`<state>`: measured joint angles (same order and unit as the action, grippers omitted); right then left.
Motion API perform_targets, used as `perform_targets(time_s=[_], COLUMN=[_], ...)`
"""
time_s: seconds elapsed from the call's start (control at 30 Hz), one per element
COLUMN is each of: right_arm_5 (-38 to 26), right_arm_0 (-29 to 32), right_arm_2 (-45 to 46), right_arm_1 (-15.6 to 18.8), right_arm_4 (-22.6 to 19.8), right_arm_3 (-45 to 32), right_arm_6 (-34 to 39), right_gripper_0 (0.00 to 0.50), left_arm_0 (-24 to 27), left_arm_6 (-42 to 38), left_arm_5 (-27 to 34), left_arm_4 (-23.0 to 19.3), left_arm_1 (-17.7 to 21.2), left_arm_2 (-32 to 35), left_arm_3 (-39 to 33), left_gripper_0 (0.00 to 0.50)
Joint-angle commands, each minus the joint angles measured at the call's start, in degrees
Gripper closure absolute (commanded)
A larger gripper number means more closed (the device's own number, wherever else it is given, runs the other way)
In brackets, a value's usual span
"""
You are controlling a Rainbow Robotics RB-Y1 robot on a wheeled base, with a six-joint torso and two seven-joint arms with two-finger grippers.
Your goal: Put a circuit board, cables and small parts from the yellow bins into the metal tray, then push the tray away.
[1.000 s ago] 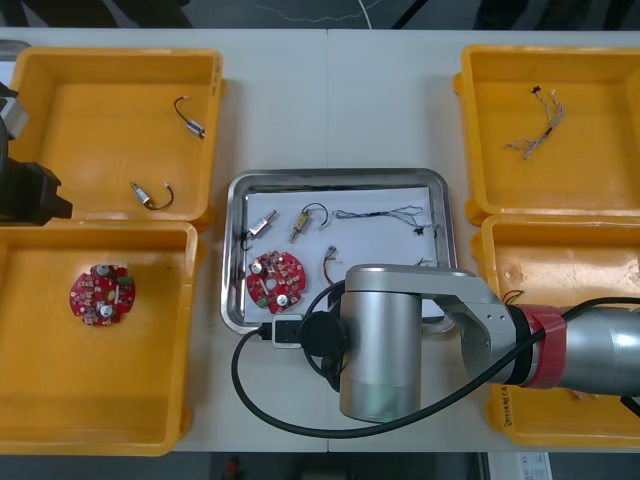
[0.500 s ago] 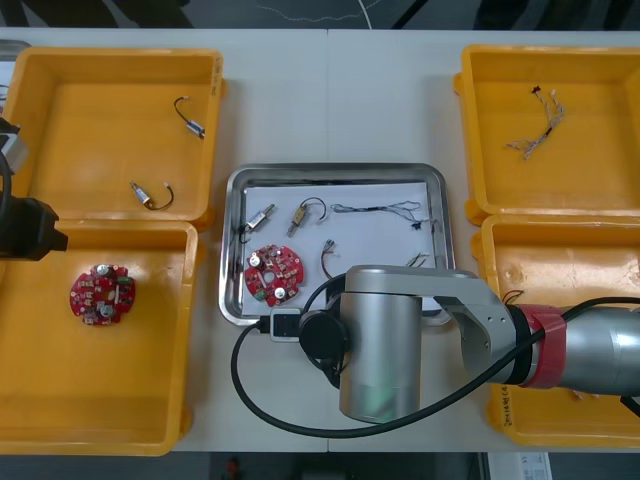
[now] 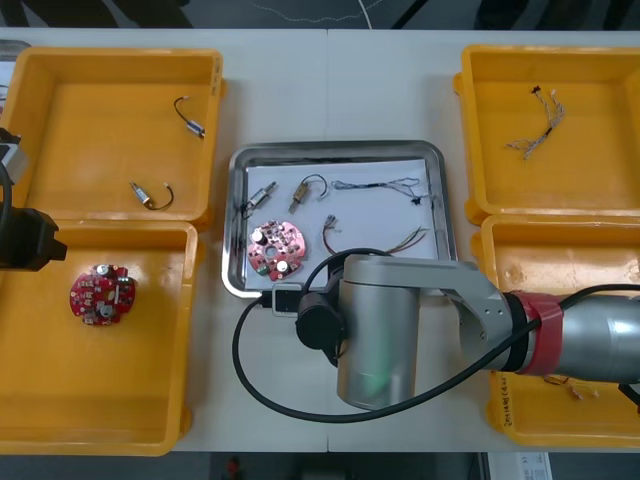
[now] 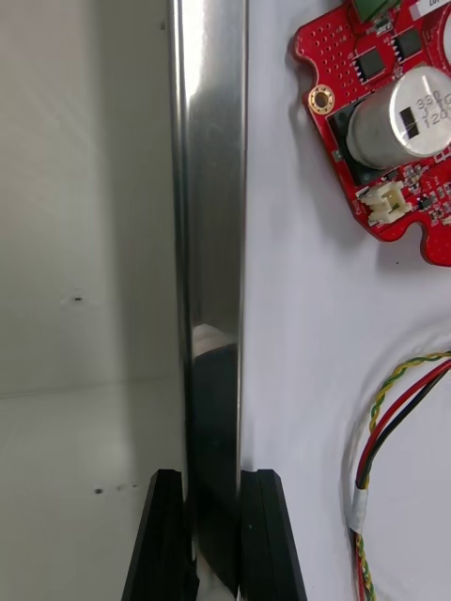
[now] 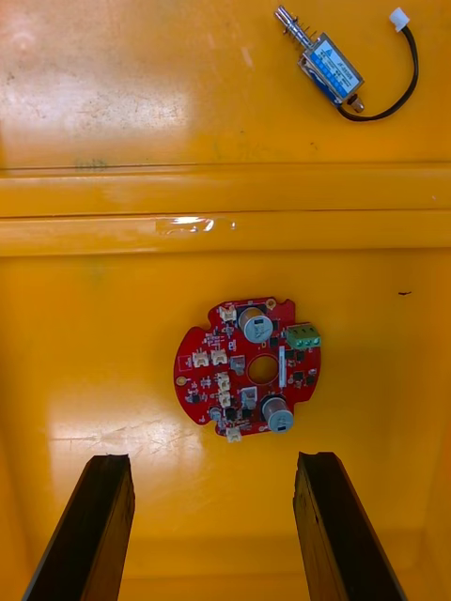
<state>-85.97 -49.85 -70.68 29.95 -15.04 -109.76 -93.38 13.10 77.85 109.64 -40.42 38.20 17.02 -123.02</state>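
Right jaws: pinching the tray by its near rim, a grip for pushing.
Tray: centre of bench, loaded with board, cables, parts.
Left jaws: spread, idle over a bin.

Front steeply above table, right wrist tight on metal tray rim, left wrist perhaps higher over yellow bin

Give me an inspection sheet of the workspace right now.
Surface: light table, yellow bins at both sides.
Job's things: metal tray holds a circuit board and small metal parts; second board in near left bin.
Clutter: nothing seen.
Grippers: right gripper shut on tray's near rim; left gripper open above second board.
Cables: black cable, red and yellow cable in tray; cable bundle in far right bin.
Surroundings: dark legs or stands and a thin white cord beyond the far edge, a labelled box at the near edge.
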Motion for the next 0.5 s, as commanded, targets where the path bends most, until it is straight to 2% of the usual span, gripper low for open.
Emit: perform_targets(time_s=[0.03, 0.5], right_arm_5=[0.63, 1.95], right_arm_0=[-4.20, -12.03], right_arm_2=[-0.34, -0.34], right_arm_1=[0.28, -0.95], right_arm_4=[1.51, 1.51], right_arm_3=[0.16, 7.54], right_arm_6=[0.48, 0.74], right_gripper_0=[0.500, 0.500], left_arm_0=[-1.24, -1.24], left_arm_6=[-4.02, -4.02], left_arm_5=[0.36, 0.36], left_arm_4=[-0.18, -0.18], left_arm_1=[-0.58, -0.58], left_arm_2=[1.70, 1.70], left_arm_3=[-1.96, -1.96], left_gripper_0=[0.000, 0.000])
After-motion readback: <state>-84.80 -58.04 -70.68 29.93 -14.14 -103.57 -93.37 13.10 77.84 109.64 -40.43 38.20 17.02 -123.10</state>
